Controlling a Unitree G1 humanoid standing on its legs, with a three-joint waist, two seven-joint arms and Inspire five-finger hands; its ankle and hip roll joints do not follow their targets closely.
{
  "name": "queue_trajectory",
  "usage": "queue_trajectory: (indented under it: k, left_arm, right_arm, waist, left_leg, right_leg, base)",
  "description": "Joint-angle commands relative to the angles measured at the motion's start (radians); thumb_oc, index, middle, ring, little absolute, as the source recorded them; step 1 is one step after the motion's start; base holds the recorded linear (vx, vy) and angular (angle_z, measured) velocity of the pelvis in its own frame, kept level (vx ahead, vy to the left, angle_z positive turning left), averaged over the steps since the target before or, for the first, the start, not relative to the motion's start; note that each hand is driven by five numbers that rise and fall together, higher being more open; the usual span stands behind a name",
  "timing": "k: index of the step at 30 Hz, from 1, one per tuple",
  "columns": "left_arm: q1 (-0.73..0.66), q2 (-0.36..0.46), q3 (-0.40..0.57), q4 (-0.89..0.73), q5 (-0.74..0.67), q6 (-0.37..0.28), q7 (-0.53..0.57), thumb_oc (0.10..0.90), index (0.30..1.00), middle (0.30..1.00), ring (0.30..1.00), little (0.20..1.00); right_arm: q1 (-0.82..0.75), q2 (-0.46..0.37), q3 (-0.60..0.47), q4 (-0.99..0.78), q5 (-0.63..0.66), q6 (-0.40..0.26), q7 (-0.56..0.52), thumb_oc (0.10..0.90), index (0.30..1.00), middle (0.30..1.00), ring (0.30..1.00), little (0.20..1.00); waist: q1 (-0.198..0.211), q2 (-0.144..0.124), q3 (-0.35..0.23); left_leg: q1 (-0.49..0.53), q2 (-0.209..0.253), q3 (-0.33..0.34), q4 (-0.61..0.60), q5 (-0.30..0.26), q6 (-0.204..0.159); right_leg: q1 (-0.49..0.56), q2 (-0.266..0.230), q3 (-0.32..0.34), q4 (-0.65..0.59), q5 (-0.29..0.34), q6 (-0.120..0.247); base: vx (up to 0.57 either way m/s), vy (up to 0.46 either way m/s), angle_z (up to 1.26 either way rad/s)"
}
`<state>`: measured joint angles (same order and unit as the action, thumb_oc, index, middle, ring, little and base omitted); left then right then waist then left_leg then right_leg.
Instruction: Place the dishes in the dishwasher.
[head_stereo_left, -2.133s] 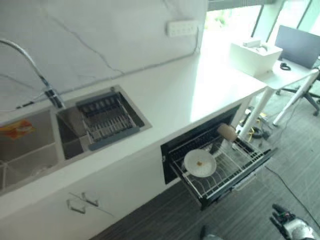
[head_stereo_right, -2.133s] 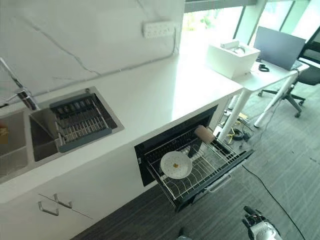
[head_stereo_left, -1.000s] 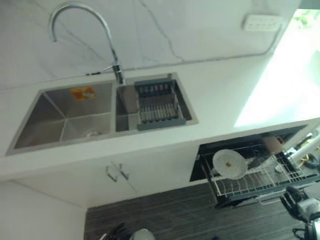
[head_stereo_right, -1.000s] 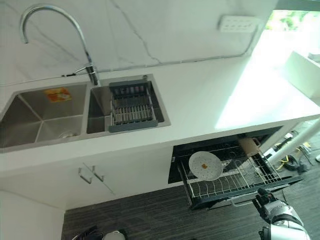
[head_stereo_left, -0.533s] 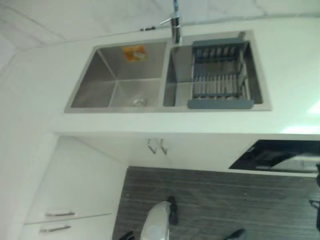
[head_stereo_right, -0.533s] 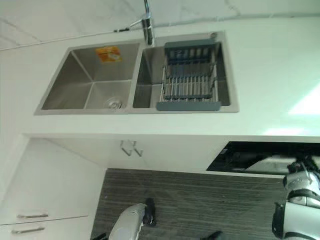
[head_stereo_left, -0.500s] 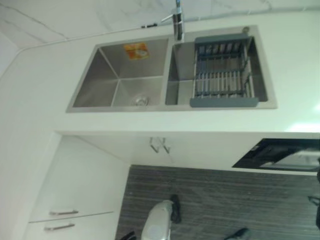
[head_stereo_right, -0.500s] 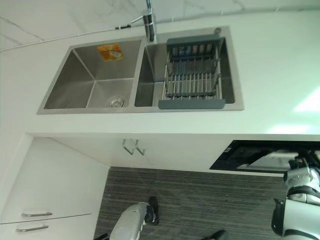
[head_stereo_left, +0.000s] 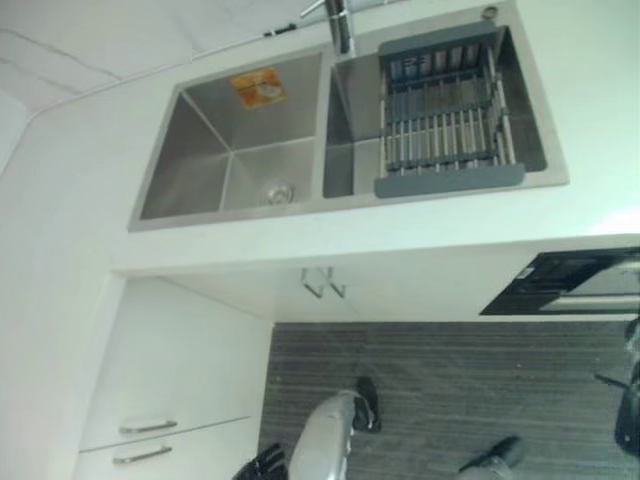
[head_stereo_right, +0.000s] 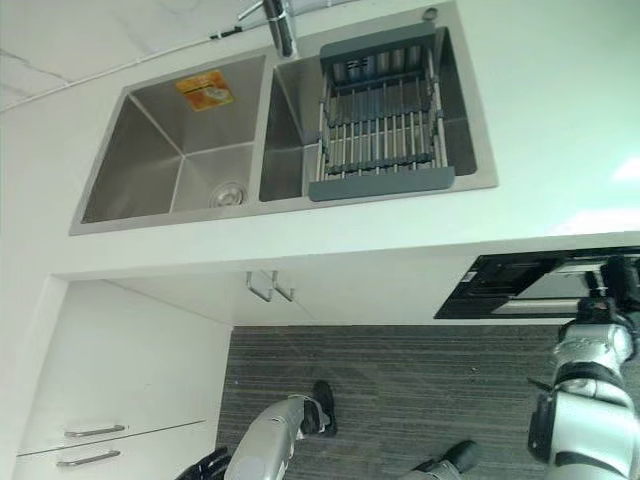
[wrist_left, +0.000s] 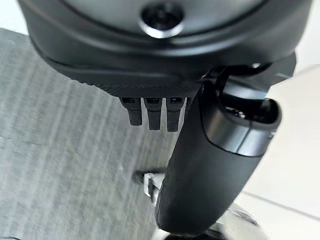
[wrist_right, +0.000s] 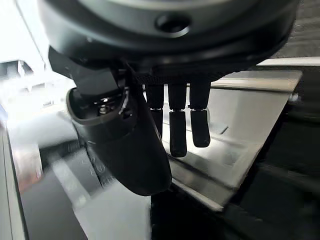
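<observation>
The dishwasher (head_stereo_right: 520, 288) is a closed dark panel under the white counter at the far right, with a pale strip across its front. My right hand (head_stereo_right: 617, 279) hangs just in front of it. Its fingers (wrist_right: 179, 131) are straight and its thumb (wrist_right: 127, 150) holds nothing; a grey metal edge of the dishwasher (wrist_right: 240, 165) lies beyond them. My left hand (head_stereo_right: 205, 466) hangs low over the floor, away from the counter. Its relaxed fingers (wrist_left: 150, 116) and thumb (wrist_left: 210, 170) are empty.
A steel double sink (head_stereo_left: 235, 150) is set into the white counter (head_stereo_left: 70, 200), with a grey drying rack (head_stereo_left: 445, 115) over its right basin and a tap (head_stereo_left: 340, 22) behind. White cupboards with handles (head_stereo_left: 140, 440) stand at the lower left. The floor (head_stereo_left: 440, 380) is dark striped carpet.
The camera has swung left and down, and the rack with the white plate has been pushed shut. My right hand stays by the dishwasher front.
</observation>
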<state>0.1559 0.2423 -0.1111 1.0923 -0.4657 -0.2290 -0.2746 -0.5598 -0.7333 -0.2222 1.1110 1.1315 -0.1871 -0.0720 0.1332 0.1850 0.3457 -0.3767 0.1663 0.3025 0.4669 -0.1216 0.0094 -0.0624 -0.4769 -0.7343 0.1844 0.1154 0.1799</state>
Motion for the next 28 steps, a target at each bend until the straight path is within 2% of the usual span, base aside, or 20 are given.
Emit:
queue_trajectory:
  k: [1,3,5,6,9,11,15,17,19,21,22,28]
  left_arm:
    - [-0.010,0.067,0.011,-0.061,-0.089,-0.055,-0.023,0.800,0.900,0.900,0.900,0.900]
    - [-0.008,0.068,0.021,-0.073,-0.099,-0.055,-0.027,0.800,0.900,0.900,0.900,0.900]
    - [-0.017,0.068,0.033,-0.099,-0.101,-0.049,-0.008,0.800,0.900,0.900,0.900,0.900]
    - [-0.028,0.063,0.041,-0.115,-0.106,-0.052,0.003,0.800,0.900,0.900,0.900,0.900]
    - [-0.033,0.053,0.035,-0.129,-0.097,-0.070,0.024,0.800,0.900,0.900,0.900,0.900]
    - [-0.040,0.040,0.039,-0.140,-0.072,-0.071,0.078,0.800,0.900,0.900,0.900,0.900]
    - [-0.054,0.036,0.047,-0.129,-0.055,-0.068,0.106,0.800,0.900,0.900,0.900,0.900]
    - [-0.080,0.034,0.052,-0.104,-0.037,-0.068,0.140,0.800,0.900,0.900,0.900,0.900]
    - [-0.100,0.031,0.056,-0.078,-0.005,-0.073,0.173,0.800,0.900,0.900,0.900,0.900]
    - [-0.118,0.026,0.056,-0.049,0.006,-0.081,0.196,0.800,0.900,0.900,0.900,0.900]
    - [-0.134,0.020,0.057,-0.013,0.029,-0.088,0.210,0.800,0.900,0.900,0.900,0.900]
    - [-0.153,0.007,0.057,0.051,0.059,-0.081,0.205,0.800,0.900,0.900,0.900,0.900]
  right_arm:
    - [-0.086,0.049,0.088,-0.283,-0.160,-0.029,0.230,0.800,0.900,0.900,0.900,0.900]
    - [-0.044,0.078,0.084,-0.323,-0.169,-0.023,0.236,0.800,0.900,0.900,0.900,0.900]
    - [0.046,0.136,0.085,-0.398,-0.207,-0.013,0.235,0.800,0.900,0.900,0.900,0.900]
    - [0.136,0.201,0.097,-0.457,-0.253,-0.002,0.240,0.800,0.900,0.900,0.900,0.900]
    - [0.235,0.245,0.111,-0.488,-0.296,0.008,0.243,0.800,0.900,0.900,0.900,0.900]
    - [0.355,0.321,0.112,-0.466,-0.333,0.022,0.250,0.800,0.900,0.900,0.900,0.900]
    - [0.414,0.353,0.136,-0.427,-0.410,0.017,0.218,0.800,0.900,0.900,0.900,0.900]
    - [0.450,0.376,0.149,-0.349,-0.459,0.012,0.226,0.800,0.900,0.900,0.900,0.900]
    - [0.468,0.395,0.177,-0.274,-0.534,-0.011,0.211,0.800,0.900,0.900,0.900,0.900]
    - [0.482,0.411,0.206,-0.215,-0.559,-0.004,0.197,0.800,0.900,0.900,0.900,0.900]
    - [0.492,0.429,0.236,-0.132,-0.608,-0.019,0.185,0.800,0.900,0.900,0.900,0.900]
    - [0.501,0.450,0.292,-0.010,-0.694,-0.019,0.155,0.800,0.900,0.900,0.900,0.900]
  waist:
    - [0.079,-0.064,-0.085]
    - [0.067,-0.077,-0.089]
    - [0.037,-0.103,-0.096]
    - [0.009,-0.125,-0.102]
    - [-0.016,-0.149,-0.113]
    - [-0.054,-0.181,-0.139]
    - [-0.074,-0.195,-0.155]
    - [-0.088,-0.202,-0.169]
    - [-0.093,-0.207,-0.182]
    - [-0.096,-0.210,-0.193]
    - [-0.099,-0.212,-0.205]
    - [-0.095,-0.214,-0.229]
  left_leg:
    - [0.181,0.046,0.082,-0.167,-0.027,-0.103]
    - [0.192,0.054,0.089,-0.167,-0.028,-0.105]
    - [0.213,0.072,0.103,-0.167,-0.029,-0.108]
    - [0.231,0.087,0.118,-0.167,-0.029,-0.110]
    - [0.253,0.100,0.132,-0.167,-0.030,-0.111]
    - [0.290,0.115,0.156,-0.167,-0.036,-0.115]
    - [0.314,0.116,0.175,-0.167,-0.045,-0.115]
    - [0.327,0.118,0.179,-0.167,-0.051,-0.117]
    - [0.336,0.121,0.180,-0.167,-0.054,-0.120]
    - [0.344,0.122,0.179,-0.167,-0.056,-0.122]
    - [0.354,0.122,0.178,-0.167,-0.059,-0.124]
    - [0.369,0.121,0.155,-0.167,-0.064,-0.128]
  right_leg:
    - [-0.033,0.002,0.112,0.116,-0.124,0.016]
    - [-0.034,0.012,0.125,0.116,-0.128,0.014]
    - [-0.036,0.035,0.150,0.116,-0.140,0.011]
    - [-0.040,0.056,0.176,0.116,-0.153,0.008]
    - [-0.040,0.077,0.196,0.116,-0.167,0.009]
    - [-0.027,0.113,0.226,0.116,-0.196,0.007]
    - [-0.016,0.132,0.234,0.116,-0.212,0.002]
    - [-0.007,0.146,0.245,0.116,-0.228,-0.006]
    - [0.002,0.151,0.248,0.116,-0.238,-0.011]
    - [0.010,0.156,0.250,0.116,-0.245,-0.015]
    - [0.020,0.166,0.256,0.116,-0.254,-0.022]
    - [0.036,0.172,0.264,0.116,-0.267,-0.027]
  base:
    - [-0.03,-0.113,-0.31]
    - [-0.03,-0.110,-0.42]
    - [-0.08,-0.176,-0.53]
    - [-0.10,-0.170,-0.50]
    - [-0.08,-0.144,-0.32]
    - [-0.08,-0.163,-0.47]
    - [-0.06,-0.078,-0.39]
    - [-0.05,-0.061,-0.08]
    - [-0.03,-0.058,-0.09]
    - [0.00,-0.038,-0.03]
    - [0.00,0.000,0.00]
    - [0.01,0.000,0.00]
